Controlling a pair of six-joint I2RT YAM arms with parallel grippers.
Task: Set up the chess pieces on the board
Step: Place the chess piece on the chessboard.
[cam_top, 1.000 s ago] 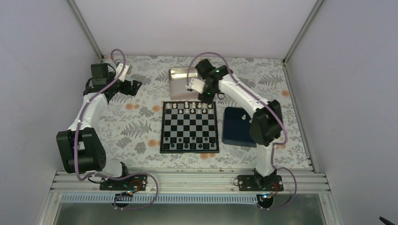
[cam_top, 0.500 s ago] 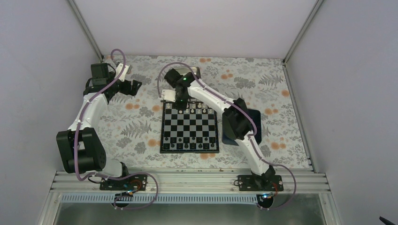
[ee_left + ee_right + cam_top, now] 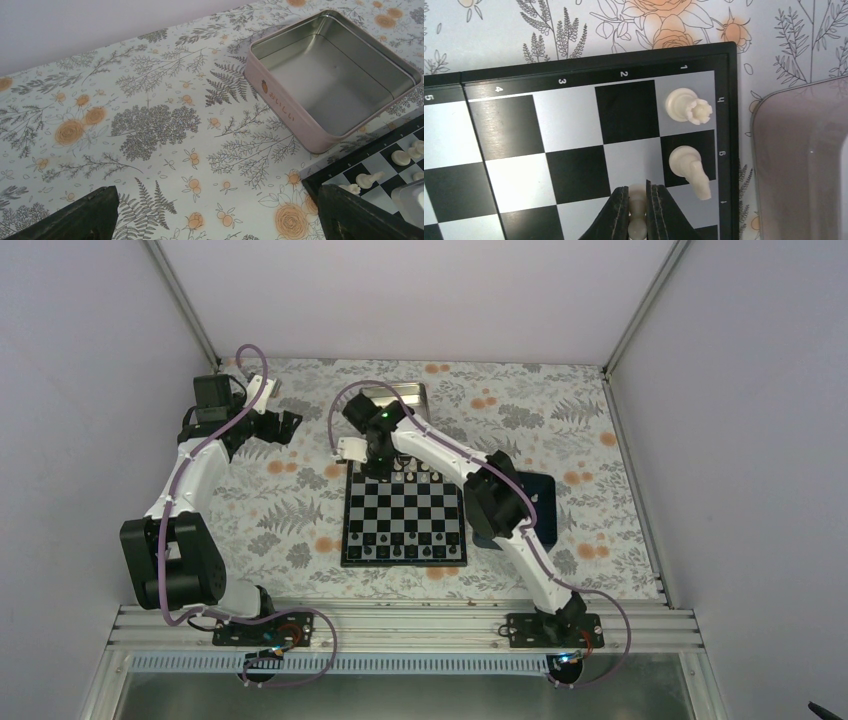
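Observation:
The black-and-white board (image 3: 404, 515) lies mid-table. Cream chess pieces (image 3: 416, 473) stand along its far row. My right gripper (image 3: 372, 466) hovers over the board's far-left corner. In the right wrist view the right gripper (image 3: 637, 188) is shut on a cream pawn (image 3: 637, 201), over a light square of the board (image 3: 574, 127). A cream rook (image 3: 686, 106) and a knight (image 3: 689, 167) occupy the edge squares just beyond. My left gripper (image 3: 288, 426) hangs left of the board. Its dark fingers (image 3: 90, 215) stand wide apart, so the left gripper (image 3: 220, 220) is open and empty over the cloth.
A silver tin (image 3: 335, 75) stands empty just beyond the board corner (image 3: 320, 181); the same tin (image 3: 398, 392) is partly hidden by the right arm from above. A dark blue tray (image 3: 543, 487) lies right of the board. Dark pieces (image 3: 405, 552) line the near row.
The right arm has swung left, from above the board's far-right corner by the tin to its far-left corner, still shut. The left arm has not moved.

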